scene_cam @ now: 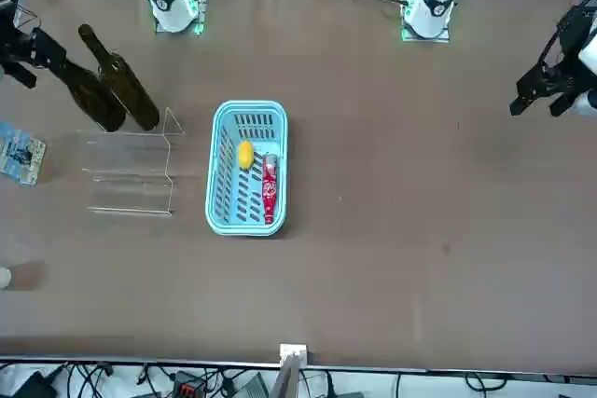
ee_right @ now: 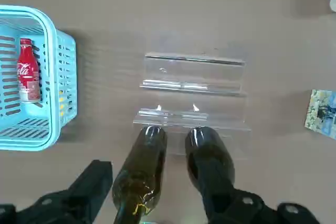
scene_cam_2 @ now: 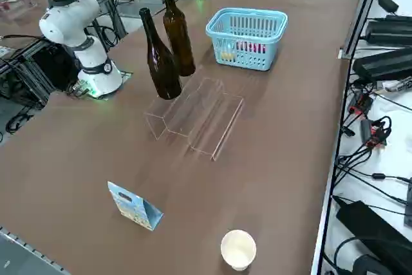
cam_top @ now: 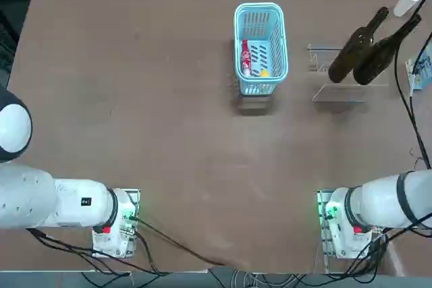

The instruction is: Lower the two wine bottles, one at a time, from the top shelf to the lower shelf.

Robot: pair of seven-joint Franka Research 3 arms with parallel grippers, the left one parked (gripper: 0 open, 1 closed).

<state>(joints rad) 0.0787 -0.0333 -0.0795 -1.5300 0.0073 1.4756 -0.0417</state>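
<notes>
bottles (scene_cam_2: 162, 62): standing on the stand's (scene_cam_2: 211, 154) top shelf (ee_right: 181, 118)
right gripper (ee_right: 157, 173): hovering open near the stand
basket (cam_top: 239, 48): sitting beside the stand

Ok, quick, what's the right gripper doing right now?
Right gripper: open, holding nothing; at the bottle necks, the bottle nearer the blue basket showing between its fingers.

Two bottles (scene_cam_2: 179, 41) upright on top tier (scene_cam_2: 199, 89)

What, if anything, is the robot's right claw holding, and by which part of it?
Nothing is held: the right claw stands open near the browner bottle and darker bottle.
</notes>
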